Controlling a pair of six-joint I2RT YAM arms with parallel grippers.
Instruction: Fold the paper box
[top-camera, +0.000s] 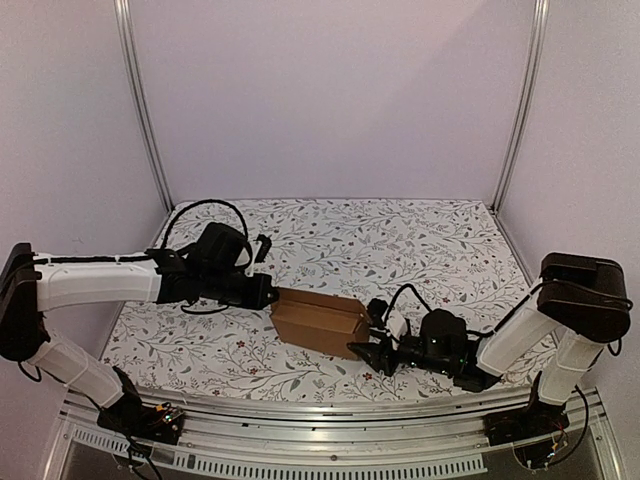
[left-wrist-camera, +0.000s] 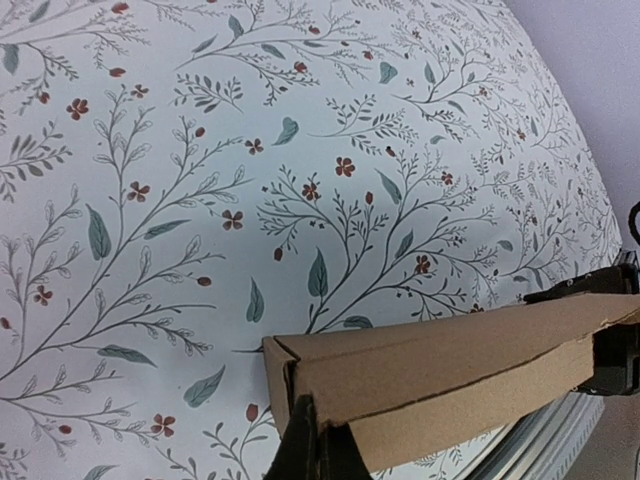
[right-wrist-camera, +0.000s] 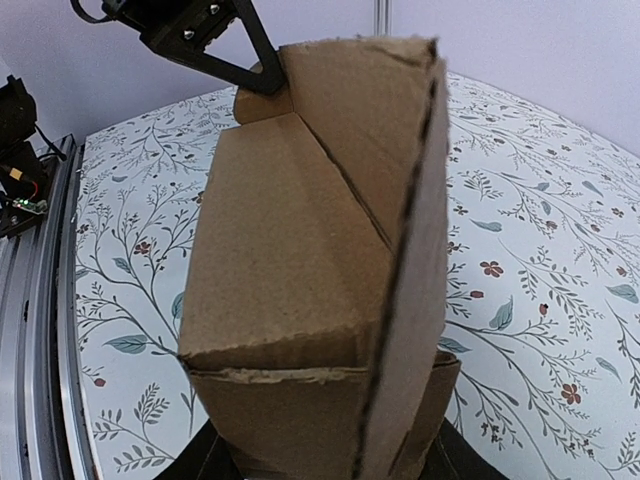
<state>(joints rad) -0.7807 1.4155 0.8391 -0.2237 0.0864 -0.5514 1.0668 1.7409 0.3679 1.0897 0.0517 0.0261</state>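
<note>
The paper box (top-camera: 318, 320) lies as an open brown carton in the middle of the floral table, long side running left to right. My left gripper (top-camera: 268, 292) is shut, its tips (left-wrist-camera: 320, 445) touching the far upper corner of the box's (left-wrist-camera: 450, 370) left end. The left gripper also shows as a dark tip at the box's far end in the right wrist view (right-wrist-camera: 225, 50). My right gripper (top-camera: 372, 340) has its fingers on either side of the box's right end (right-wrist-camera: 300, 280), which fills the gap between its dark fingers (right-wrist-camera: 200, 462).
The floral cloth (top-camera: 400, 240) covers the table. An aluminium rail (top-camera: 330, 410) runs along the near edge and shows at the left of the right wrist view (right-wrist-camera: 40, 300). Two frame posts (top-camera: 145, 110) (top-camera: 520, 100) and white walls enclose the back and sides.
</note>
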